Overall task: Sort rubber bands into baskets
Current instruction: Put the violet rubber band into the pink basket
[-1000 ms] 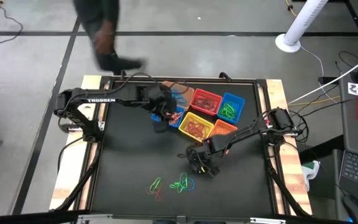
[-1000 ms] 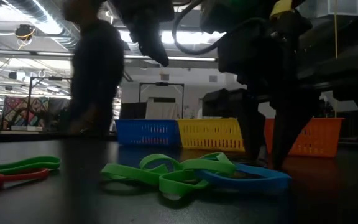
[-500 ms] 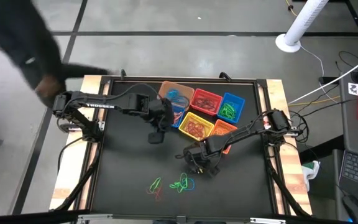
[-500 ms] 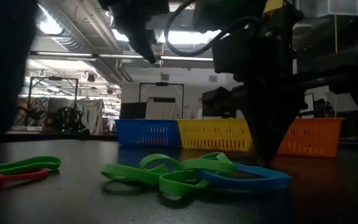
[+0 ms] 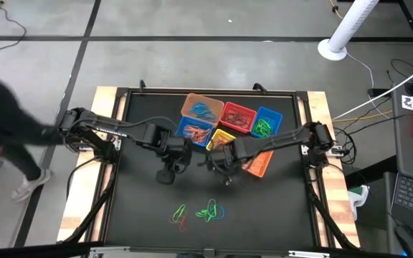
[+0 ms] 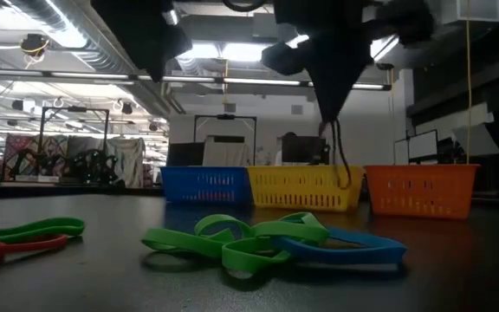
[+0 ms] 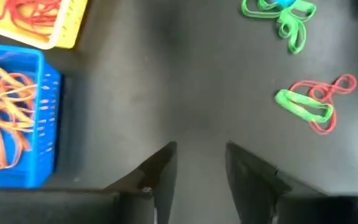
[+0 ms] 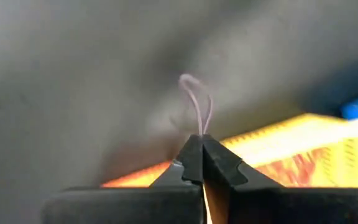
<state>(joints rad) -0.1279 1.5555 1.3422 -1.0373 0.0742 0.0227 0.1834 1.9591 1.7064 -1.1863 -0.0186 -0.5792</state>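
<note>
- Nearest the table's front edge lie the loose rubber bands [image 5: 208, 212]: a tangle of green and blue loops, with a green-and-red pair [image 5: 180, 214] just to its left, all flat on the black table [image 5: 142, 208].
- Farther back, near the table's middle, the left gripper [image 5: 166, 174] hovers with its fingers [image 7: 160, 171] spread and nothing between them. It is the hand closer to the loose bands, which lie nearer than it and slightly to its right.
- Just right of it, the right gripper [image 5: 223, 160] is raised off the table, its fingers pressed together on one thin pale band [image 8: 196, 109] that dangles as a narrow loop, long axis hanging downward in the low view.
- The yellow basket [image 5: 224, 141] sits directly under and just beyond this gripper, so the carried band is already close to the baskets; which basket suits its colour I cannot tell.
- Beyond lie the orange basket [image 5: 259, 162], blue basket [image 5: 191, 132], tan-orange basket [image 5: 201, 109], red basket [image 5: 237, 117] and second blue basket [image 5: 266, 124], clustered touching.
- A person [image 5: 6, 136] stands left of the table.
</note>
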